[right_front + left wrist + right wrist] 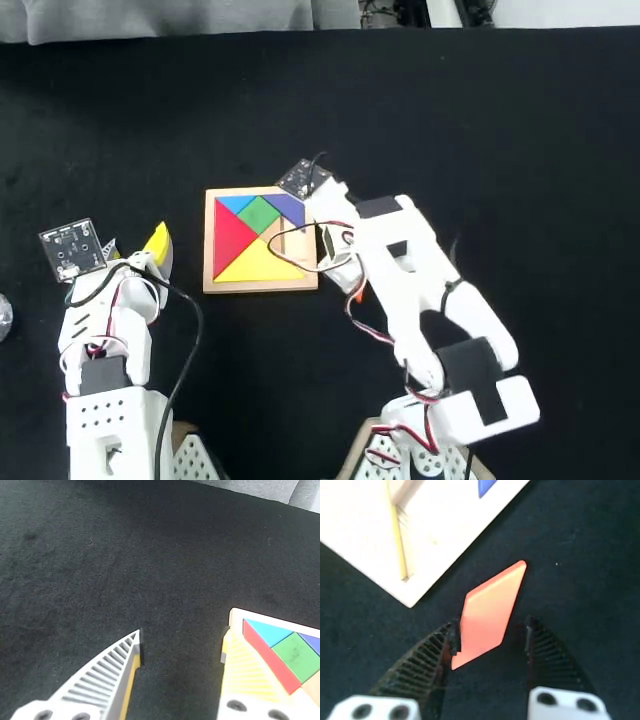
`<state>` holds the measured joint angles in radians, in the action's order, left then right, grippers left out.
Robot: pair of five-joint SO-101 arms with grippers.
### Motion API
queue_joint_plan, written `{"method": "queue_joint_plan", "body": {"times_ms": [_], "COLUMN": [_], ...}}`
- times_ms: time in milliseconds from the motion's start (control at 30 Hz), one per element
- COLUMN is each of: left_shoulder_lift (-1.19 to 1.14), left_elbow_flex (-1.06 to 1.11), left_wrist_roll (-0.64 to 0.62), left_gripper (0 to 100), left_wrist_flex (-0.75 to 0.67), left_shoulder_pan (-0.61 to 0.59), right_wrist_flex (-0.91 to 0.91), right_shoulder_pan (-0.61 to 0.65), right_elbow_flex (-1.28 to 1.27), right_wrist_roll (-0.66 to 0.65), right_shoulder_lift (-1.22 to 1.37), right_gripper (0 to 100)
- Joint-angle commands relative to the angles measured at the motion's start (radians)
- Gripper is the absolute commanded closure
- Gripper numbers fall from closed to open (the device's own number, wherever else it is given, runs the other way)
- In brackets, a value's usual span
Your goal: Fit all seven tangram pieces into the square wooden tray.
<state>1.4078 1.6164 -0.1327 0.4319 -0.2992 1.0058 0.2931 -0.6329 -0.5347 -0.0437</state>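
Observation:
The square wooden tray [212, 287] lies mid-table and holds a blue [235, 203], a green [262, 212], a purple [290, 207], a red [232, 240] and a yellow piece [262, 264]. Bare wood shows at its right side. An orange parallelogram [490, 611] lies flat on the black cloth just off the tray's corner [415, 587]. My right gripper [490, 632] is open and straddles it; one finger [447, 642] touches its edge, the other stands apart. My left gripper [180, 652] is open over bare cloth, just left of the tray [235, 614].
Black cloth [480, 130] covers the whole table. The right arm [400, 260] leans over the tray's right edge and hides part of it. The left arm [105, 320] stands at the front left. A grey backdrop runs along the far edge.

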Motion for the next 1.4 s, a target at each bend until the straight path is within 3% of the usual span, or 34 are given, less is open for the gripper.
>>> {"method": "queue_joint_plan", "body": {"times_ms": [0,500,733,900,1367], "left_shoulder_lift": [0.012,0.012,0.012,0.012,0.012], "left_elbow_flex": [-0.004,-0.004,-0.004,-0.004,-0.004], "left_wrist_roll": [0.008,0.008,0.008,0.008,0.008], "left_gripper": [74,74,74,74,74], "left_wrist_flex": [-0.020,-0.018,-0.018,-0.018,-0.018], "left_shoulder_pan": [0.010,0.010,0.010,0.010,0.010], "right_wrist_flex": [-0.011,-0.063,0.023,-0.012,-0.043], "right_shoulder_pan": [0.049,0.041,0.044,0.078,0.080], "right_elbow_flex": [-0.027,-0.050,-0.008,-0.074,-0.008], "right_wrist_roll": [0.011,0.011,0.055,0.058,0.054], "right_shoulder_lift": [-0.059,0.002,-0.122,-0.159,0.101], "right_gripper": [79.0,79.0,79.0,79.1,79.1]}}
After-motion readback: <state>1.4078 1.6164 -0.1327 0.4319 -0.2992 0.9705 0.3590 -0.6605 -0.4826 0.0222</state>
